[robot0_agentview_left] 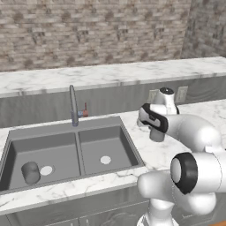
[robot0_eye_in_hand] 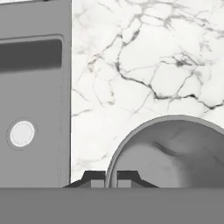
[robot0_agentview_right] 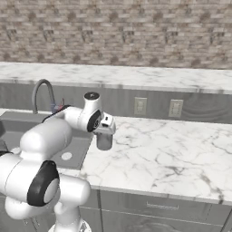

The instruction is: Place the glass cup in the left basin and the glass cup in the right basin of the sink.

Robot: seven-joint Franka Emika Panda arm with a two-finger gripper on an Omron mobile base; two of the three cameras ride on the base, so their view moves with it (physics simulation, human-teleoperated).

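Pinched rim of grey translucent glass cup [robot0_eye_in_hand: 175,153] with gripper [robot0_eye_in_hand: 111,178], for carrying to dark double-basin sink [robot0_agentview_left: 110,123].

light: even, bright | shadows: faint | blur: none | render: sharp, low-detail

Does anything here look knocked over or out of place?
One cup lies on its side in the sink's left basin, beside the drain. The other cup stands upright on the counter, its rim pinched by the gripper. Nothing looks spilled or broken.
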